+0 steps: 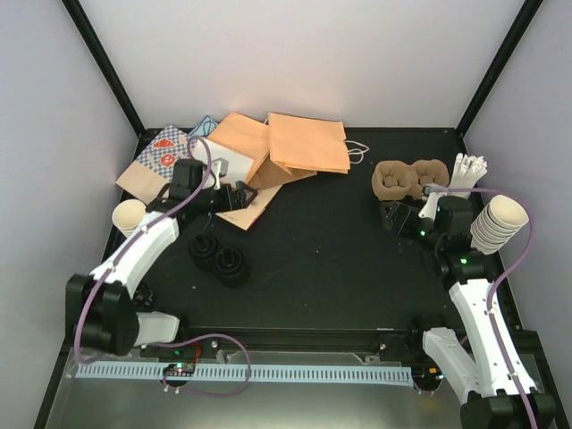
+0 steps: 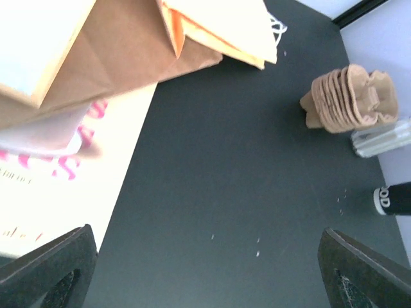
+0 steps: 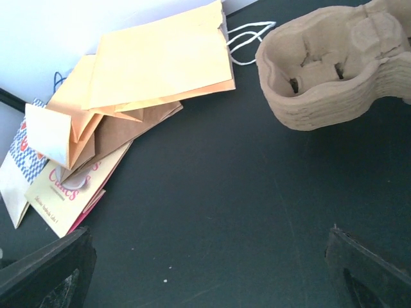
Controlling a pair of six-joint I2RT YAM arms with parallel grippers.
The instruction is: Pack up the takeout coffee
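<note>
**A:** From above, how do the grippers stand?

**B:** Both are spread wide and hold nothing. The right gripper point(image 1: 393, 217) hangs just in front of the carrier stack point(image 1: 409, 179); whether it touches the stack, I cannot tell. The left gripper point(image 1: 236, 197) is well to the left of the carrier stack, at the near edge of the paper bags point(image 1: 304, 143).

**A:** What shows only in that view?

**B:** The black lids point(image 1: 219, 256), far left of the carrier stack and nearer the arms, and a stack of cups point(image 1: 499, 223) near its right side.

**A:** And the left wrist?

**B:** The left gripper point(image 2: 205, 256) has its fingers point(image 2: 51, 273) in the bottom corners, far apart, with only the table point(image 2: 225, 192) between them. The carrier stack point(image 2: 347, 96) sits far off and shows its layered edges. This view shows the pink lettering on a sheet point(image 2: 58, 186) under the paper bags point(image 2: 128, 58).

**A:** The right wrist?

**B:** The right gripper point(image 3: 209, 256) is just as wide, fingers point(image 3: 369, 273) apart over the table. The carrier stack point(image 3: 327, 70) is close, and here its cup wells face up. The paper bags point(image 3: 160, 64) lie left of it, with a white cord handle point(image 3: 247, 38) between.
</note>
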